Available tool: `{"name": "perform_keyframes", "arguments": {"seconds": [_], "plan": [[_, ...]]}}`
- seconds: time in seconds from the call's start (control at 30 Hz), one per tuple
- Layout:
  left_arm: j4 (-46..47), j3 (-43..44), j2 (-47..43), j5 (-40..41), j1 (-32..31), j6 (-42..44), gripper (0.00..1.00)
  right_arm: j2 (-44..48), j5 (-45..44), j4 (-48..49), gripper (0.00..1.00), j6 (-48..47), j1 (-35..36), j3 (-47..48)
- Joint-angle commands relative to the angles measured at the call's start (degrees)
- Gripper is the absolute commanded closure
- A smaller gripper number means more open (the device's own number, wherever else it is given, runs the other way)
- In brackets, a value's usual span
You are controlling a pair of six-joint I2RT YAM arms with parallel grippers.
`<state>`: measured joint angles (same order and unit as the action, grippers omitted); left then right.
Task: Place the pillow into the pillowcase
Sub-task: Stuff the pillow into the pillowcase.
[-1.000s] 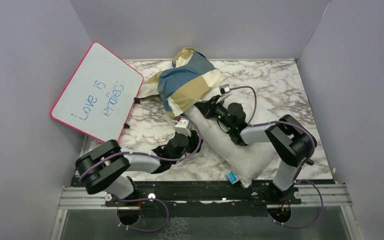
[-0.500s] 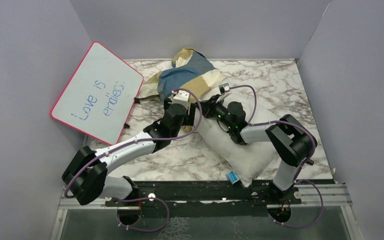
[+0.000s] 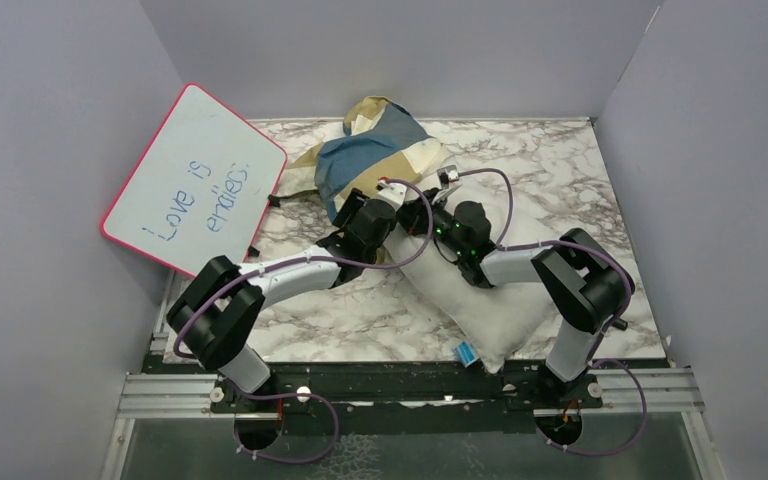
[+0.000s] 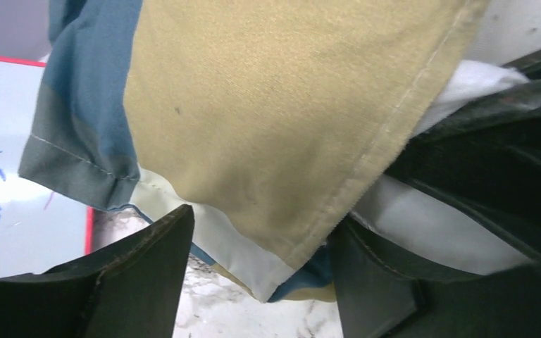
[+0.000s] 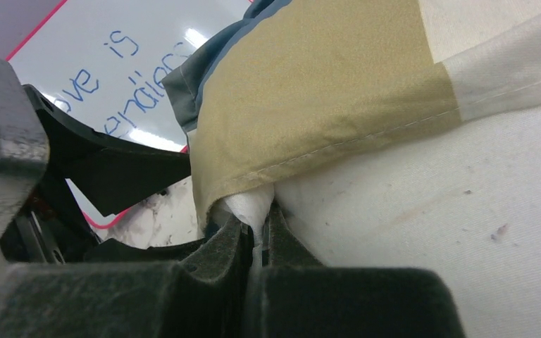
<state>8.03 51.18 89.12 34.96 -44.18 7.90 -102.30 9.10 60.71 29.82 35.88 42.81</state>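
Right, my right gripper [image 5: 257,236] is clamped tight on a pinch of white fabric at the far end of the pillow [image 3: 475,300]. In the right wrist view its two fingers [image 5: 218,246] are pressed together with that fold bunched up between them.

The pillow lies slantwise on the bench [image 3: 570,170], running from the middle towards the near right corner. Its small blue tag [image 3: 463,353] sits at the near edge.

The pillowcase [image 3: 375,160] is heaped at the far edge, a little left of the middle. Its tan hem drapes over the end of the pillow that I am holding. I cannot tell whether any of the pillow is actually inside the case.

My left gripper [image 4: 260,225] has its jaws spread wide and holds nothing. It sits just beside the right gripper, at the near edge of the heap. In the left wrist view, a hemmed corner of the pillowcase hangs down into the gap between the fingers [image 4: 141,274]. From here I cannot say whether the cloth brushes either one.

A pink-rimmed whiteboard [image 3: 195,180] with blue handwriting leans at the far left corner of the bench, just beside the pillowcase's left side.
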Motion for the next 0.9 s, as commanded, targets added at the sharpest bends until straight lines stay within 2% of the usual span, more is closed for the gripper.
{"name": "perform_keyframes", "arguments": {"seconds": [0.0, 0.1, 0.27, 0.33, 0.43, 0.53, 0.6, 0.67, 0.87], "plan": [[5.6, 1.3, 1.0, 14.4, 0.5, 4.0, 0.37, -0.8, 2.8, -2.2, 0.99, 1.5, -0.6, -0.6], [8.5, -0.7, -0.3, 16.8, 0.5, 6.4, 0.48, -0.9, 2.7, -2.1, 1.0, 1.5, -0.7, -0.8], [3.5, -0.9, -2.2, 16.3, 0.5, 5.0, 0.53, -2.5, 2.8, -1.6, 0.99, 2.5, -0.8, -0.4], [0.8, -2.0, -3.5, 15.6, 0.6, 3.5, 0.5, -3.0, 3.0, -1.7, 1.0, 2.8, -0.7, 0.1], [2.2, -5.5, -5.7, 14.1, 0.7, 2.9, 0.38, -2.8, 2.9, -2.1, 0.99, 2.8, -0.8, 0.4], [0.9, -5.4, -5.4, 11.2, 0.9, 2.4, 0.35, -2.6, 2.1, -2.7, 0.99, 2.9, -0.7, 0.6], [-2.8, -3.7, -4.5, 9.6, 0.9, 0.4, 0.3, -2.8, 2.1, -3.0, 0.99, 3.0, -0.8, 0.8], [-2.7, -4.2, -4.3, 8.0, 0.9, -0.1, 0.26, -2.8, 2.1, -3.1, 0.99, 3.0, -0.8, 0.8], [4.9, -4.2, -0.7, 13.0, 2.0, 4.1, 0.3, -3.2, 2.7, -2.9, 1.0, 3.5, -0.7, 1.1]]}}
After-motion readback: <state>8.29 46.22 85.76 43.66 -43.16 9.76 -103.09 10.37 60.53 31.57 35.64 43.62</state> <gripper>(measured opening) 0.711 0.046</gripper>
